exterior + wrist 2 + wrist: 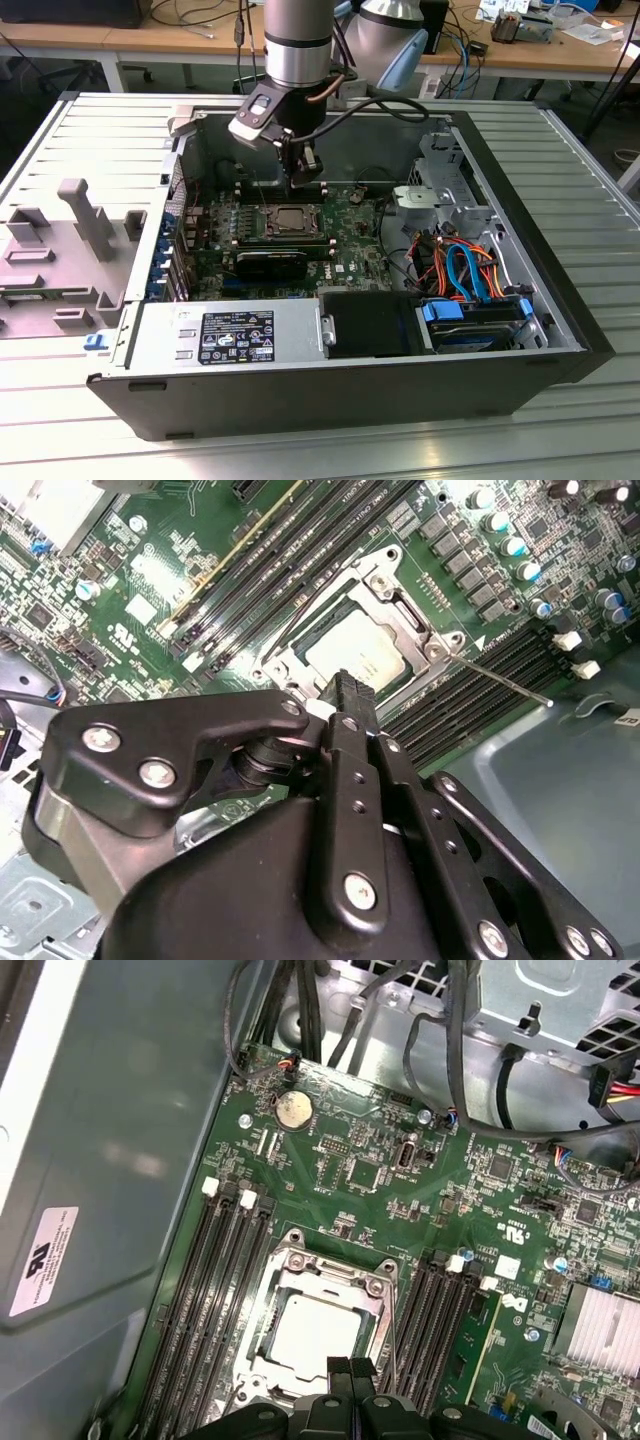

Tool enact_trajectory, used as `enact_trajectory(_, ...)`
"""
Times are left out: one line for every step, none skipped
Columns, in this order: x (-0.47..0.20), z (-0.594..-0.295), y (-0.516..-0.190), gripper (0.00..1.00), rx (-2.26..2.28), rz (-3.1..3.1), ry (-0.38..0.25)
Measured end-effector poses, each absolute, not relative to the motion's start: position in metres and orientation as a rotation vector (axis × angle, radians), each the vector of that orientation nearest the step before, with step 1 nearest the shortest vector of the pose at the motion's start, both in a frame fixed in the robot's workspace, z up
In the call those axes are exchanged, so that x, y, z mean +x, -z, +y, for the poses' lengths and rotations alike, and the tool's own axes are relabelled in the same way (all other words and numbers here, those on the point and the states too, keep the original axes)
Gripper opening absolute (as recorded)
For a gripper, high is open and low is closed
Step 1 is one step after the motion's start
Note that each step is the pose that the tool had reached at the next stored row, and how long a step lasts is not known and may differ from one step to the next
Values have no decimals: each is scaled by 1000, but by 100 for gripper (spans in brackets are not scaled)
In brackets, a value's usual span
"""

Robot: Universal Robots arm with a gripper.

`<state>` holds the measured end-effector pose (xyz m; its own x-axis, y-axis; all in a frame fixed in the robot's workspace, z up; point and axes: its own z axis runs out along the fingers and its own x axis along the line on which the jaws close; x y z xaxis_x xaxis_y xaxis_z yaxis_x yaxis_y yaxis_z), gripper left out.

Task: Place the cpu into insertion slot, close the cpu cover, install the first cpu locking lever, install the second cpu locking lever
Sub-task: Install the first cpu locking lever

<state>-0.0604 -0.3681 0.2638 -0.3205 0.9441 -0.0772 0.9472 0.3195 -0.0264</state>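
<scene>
- While the arm hangs from above into the open computer case, its gripper is low over the motherboard, just beside the insertion slot on the side toward the case's far wall.
- In both wrist views the two fingertips are pressed together, and nothing is pinched between them.
- They stand over one edge of the cpu cover; I cannot tell if they touch it.
- The cpu lies flat inside the slot, near the middle of the motherboard, with its silver-grey top facing up.
- The cover lies down over the slot, and the chip is seen through its central window.
- In the second wrist view a thin silver locking lever goes from one corner of the cover out across the long black memory slots; I cannot tell if it is latched.
- Memory slots run along two opposite sides of the socket.
- A round coin battery sits near one edge of the motherboard, well apart from the socket.
- A grey power supply fills the near corner of the case on the exterior view's left.
- Orange and blue cables lie at the case's side on the exterior view's right.
</scene>
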Motion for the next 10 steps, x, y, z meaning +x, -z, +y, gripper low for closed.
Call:
enact_trajectory(-60,-368,-264,11,1797,2516,103)
enact_trajectory(-60,-368,-264,11,1793,2519,103)
enact_trajectory(-60,-368,-264,11,1789,2522,102)
enact_trajectory(-60,-368,-264,11,1782,2527,102)
enact_trajectory(-60,-368,-264,11,1778,2529,102)
enact_trajectory(-60,-368,-264,11,1771,2534,102)
enact_trajectory(-60,-368,-264,11,1766,2538,102)
enact_trajectory(-60,-368,-264,11,1762,2540,102)
enact_trajectory(-60,-368,-264,11,1756,2544,101)
enact_trajectory(-60,-368,-264,11,1752,2547,101)
